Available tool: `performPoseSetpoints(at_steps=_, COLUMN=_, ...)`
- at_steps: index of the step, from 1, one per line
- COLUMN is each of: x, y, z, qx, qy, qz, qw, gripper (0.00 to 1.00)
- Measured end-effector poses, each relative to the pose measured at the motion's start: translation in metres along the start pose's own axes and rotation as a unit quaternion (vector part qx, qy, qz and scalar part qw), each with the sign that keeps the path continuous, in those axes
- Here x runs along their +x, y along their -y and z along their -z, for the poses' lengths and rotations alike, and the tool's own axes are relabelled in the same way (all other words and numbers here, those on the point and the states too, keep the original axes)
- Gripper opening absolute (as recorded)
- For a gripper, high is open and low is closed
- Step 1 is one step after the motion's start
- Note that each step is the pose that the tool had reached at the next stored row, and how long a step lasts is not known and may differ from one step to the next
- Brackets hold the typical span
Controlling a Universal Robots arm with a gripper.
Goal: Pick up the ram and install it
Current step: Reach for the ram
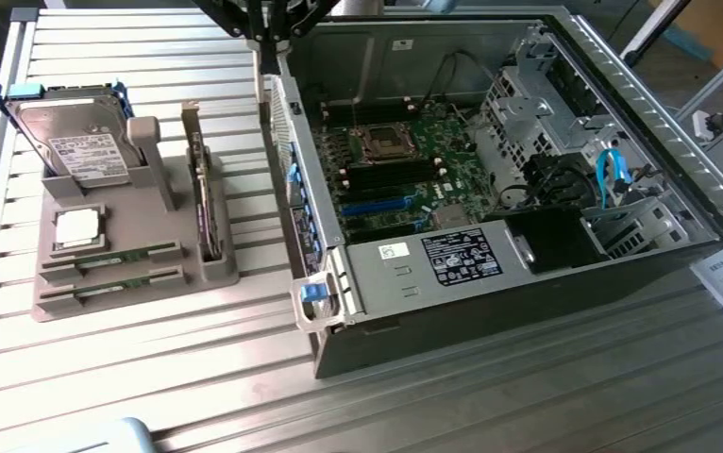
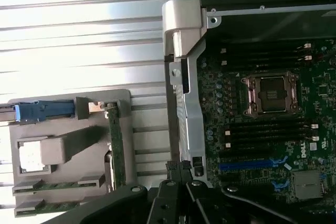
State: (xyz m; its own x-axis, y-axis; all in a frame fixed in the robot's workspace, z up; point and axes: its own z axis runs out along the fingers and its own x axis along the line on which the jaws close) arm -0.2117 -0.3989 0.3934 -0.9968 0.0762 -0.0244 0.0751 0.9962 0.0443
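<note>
Subject: the slatted metal counter (image 1: pixel 147 377), read from the exterior view's left to its right.

Near the counter's left edge stands a grey holder (image 1: pixel 135 300). It carries a hard drive (image 1: pixel 78 146) at its far end, a processor chip (image 1: pixel 78 229) in the middle, and two ram sticks in its nearest slots. These are the farther stick (image 1: pixel 120 257) and the nearer stick (image 1: pixel 116 283). Both lie seated on edge. Their long axes run roughly along the counter's near edge. An upright card (image 1: pixel 198 179) stands just beside them, on the side toward the case.

The gripper (image 2: pixel 181 198) hangs at the counter's far edge, above the side wall of the computer case (image 1: pixel 664 123). It is clenched. The ram lies well apart from it, toward the near-left corner.

Finding: pick-up judged not yet begun, as both sticks sit in the holder.

Inside the open case, the memory slots (image 1: pixel 394 176) on the motherboard (image 1: pixel 418 203) stand empty. They appear to run roughly parallel to the sticks.

Clearance: open above the sticks, but the upright card and the case wall crowd the way between holder and motherboard.
</note>
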Motion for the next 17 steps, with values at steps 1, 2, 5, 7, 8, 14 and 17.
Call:
performPoseSetpoints(at_steps=1, x=0.003, y=0.0002, z=0.0, qx=0.0, qy=0.0, qz=0.0, qw=1.0, gripper=0.11)
performPoseSetpoints(at_steps=2, x=0.006, y=0.0005, z=0.0001, qx=0.0, qy=0.0001, qz=0.0, qw=1.0, gripper=0.11)
performPoseSetpoints(at_steps=5, x=0.02, y=0.0015, z=0.0005, qx=0.0, qy=0.0, qz=0.0, qw=1.0, gripper=0.11)
performPoseSetpoints(at_steps=7, x=0.028, y=0.0021, z=0.0008, qx=0.0, qy=0.0, qz=0.0, qw=1.0, gripper=0.11)
performPoseSetpoints(at_steps=8, x=0.032, y=0.0024, z=0.0008, qx=0.0, qy=0.0001, qz=0.0, qw=1.0, gripper=0.11)
performPoseSetpoints(at_steps=14, x=0.067, y=0.0051, z=0.0018, qx=0.0, qy=0.0, qz=0.0, qw=1.0, gripper=0.11)
performPoseSetpoints(at_steps=17, x=0.081, y=0.0061, z=0.0022, qx=-0.0001, qy=0.0001, qz=0.0, qw=1.0, gripper=0.11)
